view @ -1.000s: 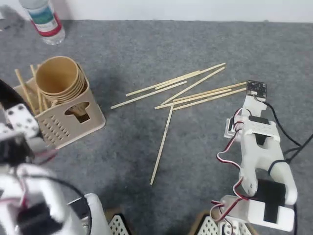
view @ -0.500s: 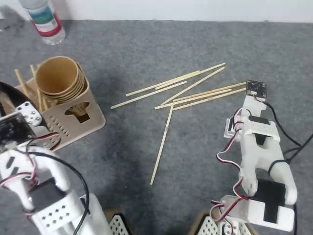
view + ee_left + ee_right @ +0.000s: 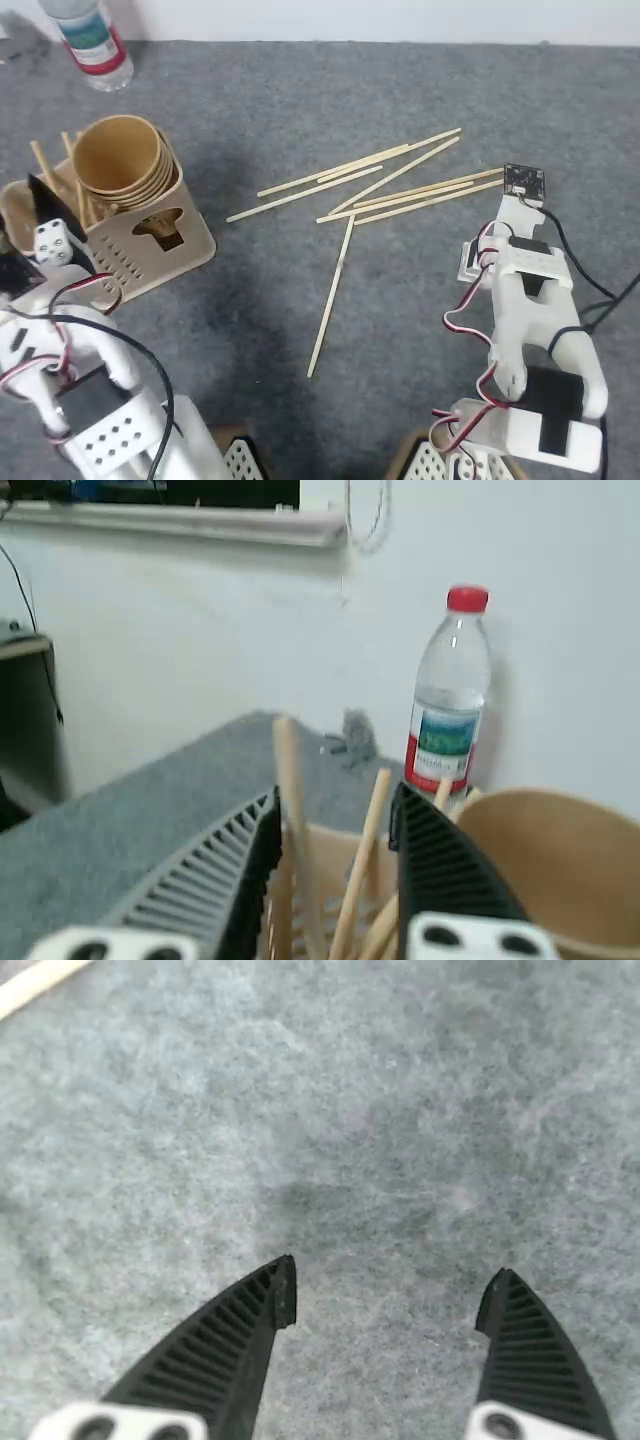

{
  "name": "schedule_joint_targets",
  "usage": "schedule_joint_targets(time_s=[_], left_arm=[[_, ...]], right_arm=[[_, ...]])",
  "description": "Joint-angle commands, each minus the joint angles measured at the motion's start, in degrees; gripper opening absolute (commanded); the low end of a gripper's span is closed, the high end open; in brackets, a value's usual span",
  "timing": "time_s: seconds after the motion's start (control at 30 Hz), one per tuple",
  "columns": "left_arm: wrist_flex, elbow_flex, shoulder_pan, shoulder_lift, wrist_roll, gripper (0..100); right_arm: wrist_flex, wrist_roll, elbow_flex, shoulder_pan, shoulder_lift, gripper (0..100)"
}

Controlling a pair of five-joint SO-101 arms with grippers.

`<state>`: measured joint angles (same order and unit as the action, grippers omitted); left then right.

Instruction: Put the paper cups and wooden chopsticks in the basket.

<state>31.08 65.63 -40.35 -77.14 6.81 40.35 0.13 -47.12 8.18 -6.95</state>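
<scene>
The beige basket (image 3: 150, 245) stands at the left and holds a nested stack of paper cups (image 3: 118, 158) plus a few upright wooden chopsticks (image 3: 48, 180). My left gripper (image 3: 335, 840) is open just above the basket's chopstick side, and a chopstick (image 3: 358, 870) stands between its fingers, untouched as far as I can see. The cups' rim (image 3: 545, 865) lies beside it. Several loose chopsticks (image 3: 370, 185) are fanned out on the grey carpet in the middle, and one more (image 3: 332, 295) lies nearer the front. My right gripper (image 3: 390, 1295) hangs open over bare carpet with nothing in it.
A clear water bottle (image 3: 92, 40) with a red cap stands at the back left, behind the basket, against a white wall. The right arm (image 3: 525, 290) stretches along the right side, close to the ends of the loose chopsticks.
The left arm has moved down from the front left edge, bringing its gripper over the basket's left end. The right arm and loose chopsticks have not moved.
</scene>
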Motion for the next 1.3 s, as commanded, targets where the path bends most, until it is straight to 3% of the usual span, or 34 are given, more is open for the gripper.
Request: schedule_joint_targets(time_s=[0.0, 0.2, 0.3, 0.43, 0.57, 0.83, 1.07, 1.27], left_arm=[[11.4, -7.0, 1.9, -0.4, -0.4, 18], [34.6, -18.6, 15.6, -0.4, -4.3, 18], [43.3, -24.2, 27.8, 0.0, -8.6, 18], [48.4, -25.8, 45.7, 0.6, -12.4, 18], [48.0, -25.4, 50.7, 8.6, -8.5, 18], [43.9, -26.8, 54.8, 42.1, -11.3, 18], [32.3, -30.5, 62.5, 65.2, -2.8, 18], [26.2, -34.1, 63.6, 81.8, 4.6, 18]], right_arm=[[0.1, 0.0, 3.3, -0.6, -0.2, 29.9], [0.1, 0.0, 3.3, -0.6, -0.1, 29.9], [0.1, 0.0, 3.3, -0.6, -0.1, 29.9], [0.1, 0.0, 3.3, -0.6, -0.1, 29.9], [0.1, 0.0, 3.3, -0.6, -0.1, 29.9], [0.1, 1.4, 3.3, -0.7, 0.0, 29.9], [0.2, 1.5, 3.3, -0.7, 0.0, 29.9], [0.1, 1.5, 3.3, -0.7, 0.0, 29.9]])
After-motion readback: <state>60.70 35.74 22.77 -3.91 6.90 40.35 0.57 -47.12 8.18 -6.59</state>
